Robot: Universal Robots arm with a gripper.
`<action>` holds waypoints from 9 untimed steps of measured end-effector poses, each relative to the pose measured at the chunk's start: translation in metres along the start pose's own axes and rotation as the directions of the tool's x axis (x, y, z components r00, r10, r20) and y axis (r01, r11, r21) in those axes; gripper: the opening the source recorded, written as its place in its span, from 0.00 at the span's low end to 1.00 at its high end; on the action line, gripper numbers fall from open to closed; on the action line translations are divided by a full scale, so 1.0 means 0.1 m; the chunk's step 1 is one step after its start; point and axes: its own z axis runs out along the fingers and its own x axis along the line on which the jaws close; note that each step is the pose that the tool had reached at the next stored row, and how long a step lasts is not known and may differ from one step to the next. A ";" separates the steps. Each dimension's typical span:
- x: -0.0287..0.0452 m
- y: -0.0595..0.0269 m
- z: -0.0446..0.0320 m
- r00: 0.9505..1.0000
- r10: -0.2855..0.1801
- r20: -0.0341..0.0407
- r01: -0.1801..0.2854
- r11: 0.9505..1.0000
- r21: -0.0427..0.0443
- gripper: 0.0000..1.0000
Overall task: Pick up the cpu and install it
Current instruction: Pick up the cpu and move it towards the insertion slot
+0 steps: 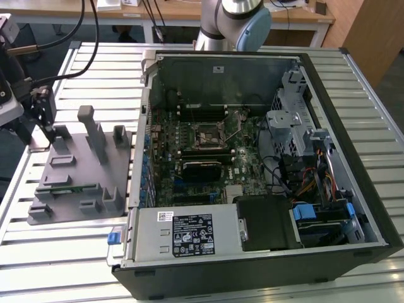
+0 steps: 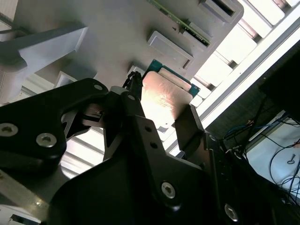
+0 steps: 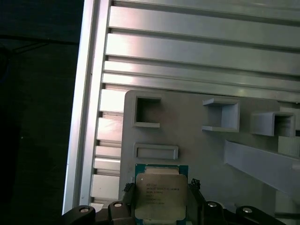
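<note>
A: Where is the cpu (image 3: 161, 194)?

B: At the grey holder plate (image 3: 197, 150), by the plate edge that runs along the rim of the slatted metal surface (image 3: 197, 47). In both wrist views its silvery top faces the camera, with a green border around it.

A: And the gripper (image 3: 161, 199)?

B: Its jaws are clenched on the cpu, with 2 black fingers (image 2: 136, 93) set against 2 opposite edges. The chip is raised off the plate.

A: What is on the plate?

B: Raised grey pockets and posts. 1 shallow rectangular pocket (image 3: 155, 151) sits just beside the cpu, along the same plate edge. A green memory stick (image 1: 69, 187) lies in a slot nearer the plate's middle.

A: Where is the computer case (image 1: 208, 278)?

B: On the same surface, just beside the plate on the exterior view's right, lying on its side with the panel off. Its black motherboard socket (image 1: 210, 136) is well apart from the plate. The arm (image 1: 233, 19) rises beyond the case, on the side far from the exterior camera.
</note>
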 end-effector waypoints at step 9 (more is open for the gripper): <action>-0.001 0.001 -0.037 1.000 0.000 0.000 0.000 1.000 0.000 0.53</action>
